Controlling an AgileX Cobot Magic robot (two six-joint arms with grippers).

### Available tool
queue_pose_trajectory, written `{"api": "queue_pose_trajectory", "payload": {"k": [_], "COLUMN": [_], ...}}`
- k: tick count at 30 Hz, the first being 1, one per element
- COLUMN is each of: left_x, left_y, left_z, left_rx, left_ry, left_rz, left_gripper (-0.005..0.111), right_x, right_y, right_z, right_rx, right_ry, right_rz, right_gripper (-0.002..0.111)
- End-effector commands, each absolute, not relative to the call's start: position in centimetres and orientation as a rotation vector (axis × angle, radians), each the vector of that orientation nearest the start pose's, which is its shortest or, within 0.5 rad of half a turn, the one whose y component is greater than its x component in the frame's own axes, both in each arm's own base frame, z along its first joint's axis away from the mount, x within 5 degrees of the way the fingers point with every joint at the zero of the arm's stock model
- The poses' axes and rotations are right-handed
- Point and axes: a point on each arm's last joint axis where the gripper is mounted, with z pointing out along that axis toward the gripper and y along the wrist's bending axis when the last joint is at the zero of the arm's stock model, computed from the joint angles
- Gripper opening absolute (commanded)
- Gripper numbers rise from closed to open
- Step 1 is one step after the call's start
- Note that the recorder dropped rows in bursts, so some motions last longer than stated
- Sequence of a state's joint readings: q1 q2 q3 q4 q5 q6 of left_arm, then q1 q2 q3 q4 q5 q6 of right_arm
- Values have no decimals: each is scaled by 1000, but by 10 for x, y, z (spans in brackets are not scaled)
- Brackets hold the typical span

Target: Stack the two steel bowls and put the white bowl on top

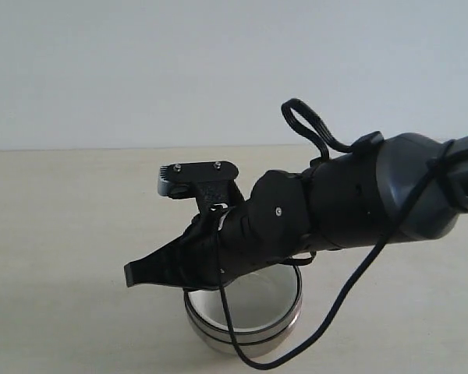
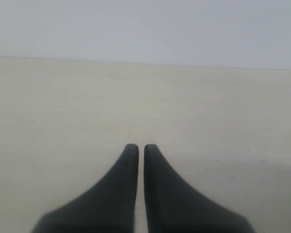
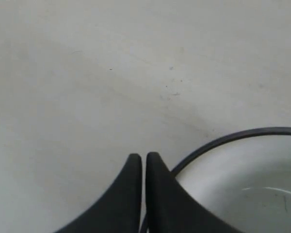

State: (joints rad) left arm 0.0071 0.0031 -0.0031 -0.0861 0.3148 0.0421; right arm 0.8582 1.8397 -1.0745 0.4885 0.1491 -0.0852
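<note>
A: 2 things: grip status, stack status?
B: Right claw [image 3: 143,158] pinched closed, empty, tips just beside rim of small glossy round white bowl [image 3: 242,187]; left claw [image 2: 141,148] closed too, over pale beige bench [image 2: 63,107]. Stack looks done imo: white bowl nested in two shiny round steel bowls [image 1: 281,326], nothing in it. Only retreat left.

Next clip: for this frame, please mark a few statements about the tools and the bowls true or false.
1. The right tool is shut and empty. True.
2. The left tool grips a steel bowl. False: it is shut on nothing, over bare table.
3. The white bowl sits inside the steel bowls. True.
4. The white bowl lies upside down. False: its opening faces up.
</note>
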Motion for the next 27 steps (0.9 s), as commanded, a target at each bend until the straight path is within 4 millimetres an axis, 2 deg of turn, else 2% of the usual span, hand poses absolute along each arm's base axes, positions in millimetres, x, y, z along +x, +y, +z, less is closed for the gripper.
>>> {"api": "queue_pose_trajectory", "payload": {"k": [1, 11, 19, 27], "left_x": [54, 54, 54, 54], "left_y": [-2, -2, -2, -2], "left_z": [185, 185, 185, 185], "left_rx": [-23, -23, -23, -23], "left_ry": [1790, 1790, 1790, 1790], "left_rz": [-54, -54, -54, -54], "left_gripper": [4, 4, 4, 4], "right_x": [244, 233, 228, 202], "right_y": [291, 275, 234, 190], "right_z": [196, 249, 293, 333], "right_rx": [-611, -714, -708, -661], "right_ry": [2358, 2226, 2222, 2147], "right_rz": [670, 684, 660, 525], "right_gripper": [0, 0, 0, 0]}}
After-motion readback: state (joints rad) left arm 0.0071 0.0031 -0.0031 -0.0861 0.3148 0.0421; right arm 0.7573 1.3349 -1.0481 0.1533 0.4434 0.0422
